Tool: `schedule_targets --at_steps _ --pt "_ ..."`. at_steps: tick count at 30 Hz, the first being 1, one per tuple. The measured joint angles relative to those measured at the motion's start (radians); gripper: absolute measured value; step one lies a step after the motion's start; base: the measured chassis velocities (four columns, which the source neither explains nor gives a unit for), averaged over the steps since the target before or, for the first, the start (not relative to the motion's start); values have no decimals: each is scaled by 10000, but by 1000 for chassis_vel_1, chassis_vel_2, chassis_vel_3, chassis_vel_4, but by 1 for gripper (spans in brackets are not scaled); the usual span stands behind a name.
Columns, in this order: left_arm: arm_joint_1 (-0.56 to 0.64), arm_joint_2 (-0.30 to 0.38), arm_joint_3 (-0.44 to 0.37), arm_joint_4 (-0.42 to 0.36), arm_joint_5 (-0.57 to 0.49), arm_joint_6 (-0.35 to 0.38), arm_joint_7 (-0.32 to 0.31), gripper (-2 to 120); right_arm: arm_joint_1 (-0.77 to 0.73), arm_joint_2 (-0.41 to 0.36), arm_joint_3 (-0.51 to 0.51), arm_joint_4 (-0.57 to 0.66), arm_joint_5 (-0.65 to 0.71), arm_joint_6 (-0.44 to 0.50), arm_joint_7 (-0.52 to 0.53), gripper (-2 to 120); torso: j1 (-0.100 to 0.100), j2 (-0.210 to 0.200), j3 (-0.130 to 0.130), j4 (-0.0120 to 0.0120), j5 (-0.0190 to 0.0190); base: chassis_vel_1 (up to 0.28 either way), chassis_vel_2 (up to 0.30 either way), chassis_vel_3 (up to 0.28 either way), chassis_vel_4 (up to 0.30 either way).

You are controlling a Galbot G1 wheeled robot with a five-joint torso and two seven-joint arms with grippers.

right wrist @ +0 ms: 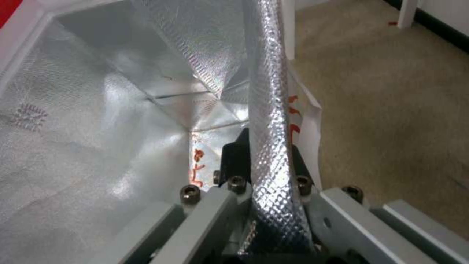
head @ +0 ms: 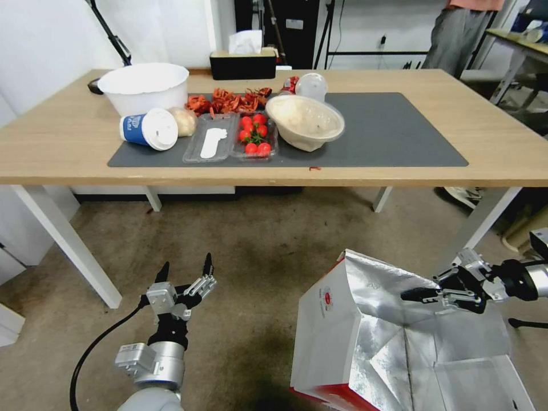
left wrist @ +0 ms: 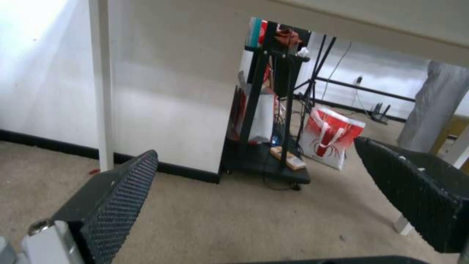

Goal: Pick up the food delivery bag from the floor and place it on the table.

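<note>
Right gripper clamped on foil rim of food delivery bag, fingers together with the silver wall pinched between them; same pinch close up in right wrist view, foil fold running straight through the jaws. Bag at near right, mouth open, silver lining showing, white side with small round red logo facing left, red edge at the bottom. Cannot tell whether base touches floor. Left gripper at near left, fingers apart, holding nothing, above carpet, well apart from bag. Carpet grey-brown, stained. Table across far side, light wood on white legs, dark grey mat on top. Big white bowl by mat's far-left corner. On mat's left half: tipped paper cup, tray of cherry tomatoes, clear-lidded bowl, crayfish shells. Right half of mat bare. Black tissue box at far edge. White wall behind at left. In left wrist view, second red-and-white bag beside black rack.
</note>
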Motion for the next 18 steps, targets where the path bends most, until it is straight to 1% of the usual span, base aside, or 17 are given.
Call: schedule_targets --at_steps 3,18 --pt "-7 -18 9 0 4 0 9 100 13 -1 -10 5 -3 0 -5 0 53 165 113 0 0 0 0 0 0" --pt "-22 -36 43 -6 26 23 31 100 34 34 -27 103 -40 -2 -6 0 260 738 480 0 0 0 0 0 0"
